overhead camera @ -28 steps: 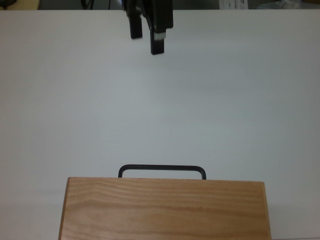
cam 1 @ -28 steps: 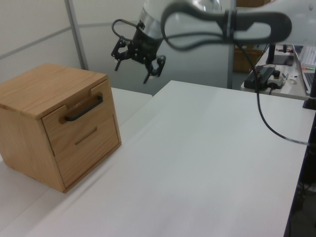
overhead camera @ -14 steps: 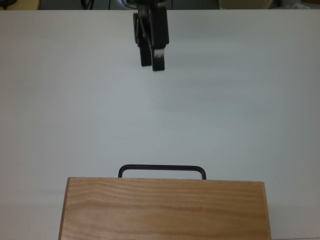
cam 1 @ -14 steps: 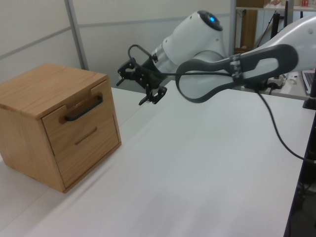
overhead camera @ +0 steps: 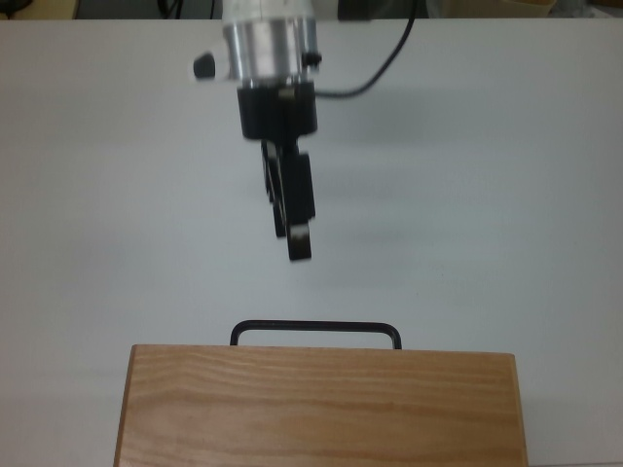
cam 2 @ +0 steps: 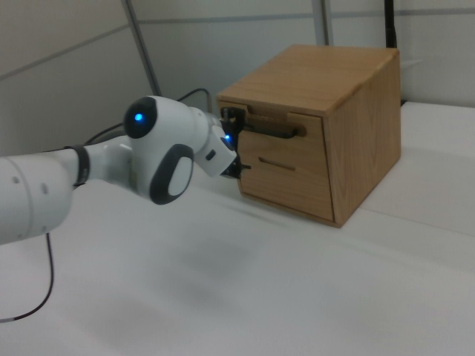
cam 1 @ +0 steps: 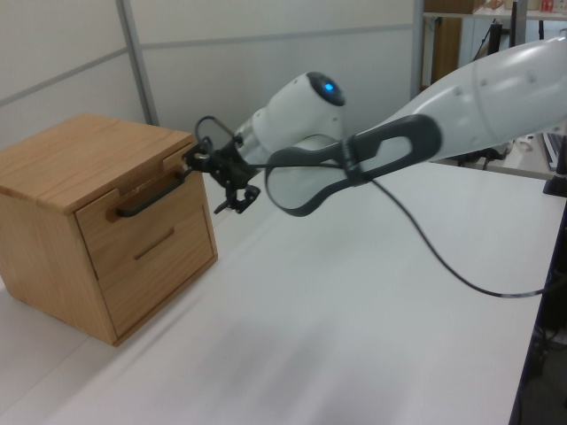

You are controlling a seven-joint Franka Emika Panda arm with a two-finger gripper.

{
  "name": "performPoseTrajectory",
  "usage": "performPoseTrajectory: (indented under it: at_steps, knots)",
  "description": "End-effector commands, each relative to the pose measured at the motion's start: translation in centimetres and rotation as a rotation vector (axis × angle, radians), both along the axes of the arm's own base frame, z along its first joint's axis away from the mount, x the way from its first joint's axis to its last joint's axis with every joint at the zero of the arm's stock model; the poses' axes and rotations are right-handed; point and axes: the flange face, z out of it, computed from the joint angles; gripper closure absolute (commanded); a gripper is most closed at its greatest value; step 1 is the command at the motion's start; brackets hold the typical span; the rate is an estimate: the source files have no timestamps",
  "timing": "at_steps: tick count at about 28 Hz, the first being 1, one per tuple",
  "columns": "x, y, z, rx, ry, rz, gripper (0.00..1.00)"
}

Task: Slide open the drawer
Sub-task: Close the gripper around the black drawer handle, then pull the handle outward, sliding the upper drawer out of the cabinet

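The drawer (cam 1: 133,226) sits shut, flush in the front of a light wood cabinet (cam 1: 71,155). Its black bar handle (cam 1: 151,195) runs across the upper part of the front. In the top view only the handle (overhead camera: 315,329) pokes out past the cabinet top (overhead camera: 321,409). My gripper (cam 1: 217,181) is open and empty. It hangs a short way in front of the handle, at about handle height, without touching it. In the top view the gripper (overhead camera: 300,245) points at the handle, slightly left of its middle. The arm hides most of the gripper (cam 2: 234,144) in the right view.
The cabinet stands on a white table (cam 1: 372,301). My white arm (cam 1: 425,115) reaches across the table from the left view's right, trailing a black cable (cam 1: 443,274). A desk with equipment (cam 1: 483,133) is behind the table.
My gripper has moved from the far side of the table down to just in front of the drawer handle, with its wrist turned so the fingers stack. The drawer has not moved.
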Motion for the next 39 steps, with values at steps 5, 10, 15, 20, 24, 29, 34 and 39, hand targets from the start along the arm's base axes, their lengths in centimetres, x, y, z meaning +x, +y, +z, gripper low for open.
performPoseTrajectory:
  at_steps: [5,10,15,20,24,29,34,39]
  knots:
    - [5.1,1.1,-0.4,0.018,-0.066,0.01,0.04]
    - [6.0,1.9,-2.2,-0.024,-0.079,0.034,0.11]
    - [6.2,2.1,-2.9,-0.052,-0.093,0.047,0.54]
    - [6.2,2.1,-2.8,-0.057,-0.095,0.05,0.83]
    - [6.1,2.1,-2.5,-0.061,-0.099,0.052,0.91]
    - [5.9,2.1,-1.5,-0.06,-0.112,0.052,0.91]
    - [5.4,2.4,0.0,-0.055,-0.13,0.054,0.91]
    - [4.7,3.1,1.7,-0.054,-0.147,0.064,0.91]
